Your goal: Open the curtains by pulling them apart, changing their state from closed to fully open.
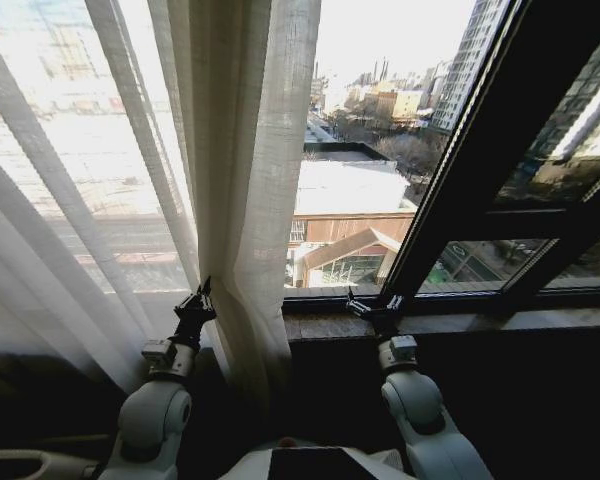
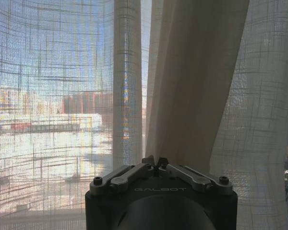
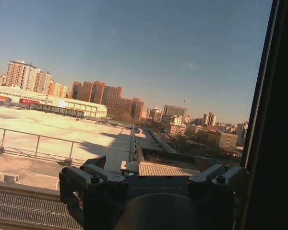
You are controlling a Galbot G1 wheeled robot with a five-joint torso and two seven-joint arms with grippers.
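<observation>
Currently left gripper is sitting clenched against the curtains; right gripper is hovering released before the window frame.

The head view looks forward and slightly down from above both arms, facing the window, taking in the curtains on the left, the bare glass to the right and the window sill below.

The left wrist view sits just behind the left end effector and faces straight into the fabric at very close range (the weave is plainly legible).

The right wrist view sits behind the right end effector, facing out through uncovered glass toward the city, with the dark window frame along one edge.

Head and right wrist views share the frame and the flat rooftop outside; head and left wrist views share the gathered folds.
</observation>
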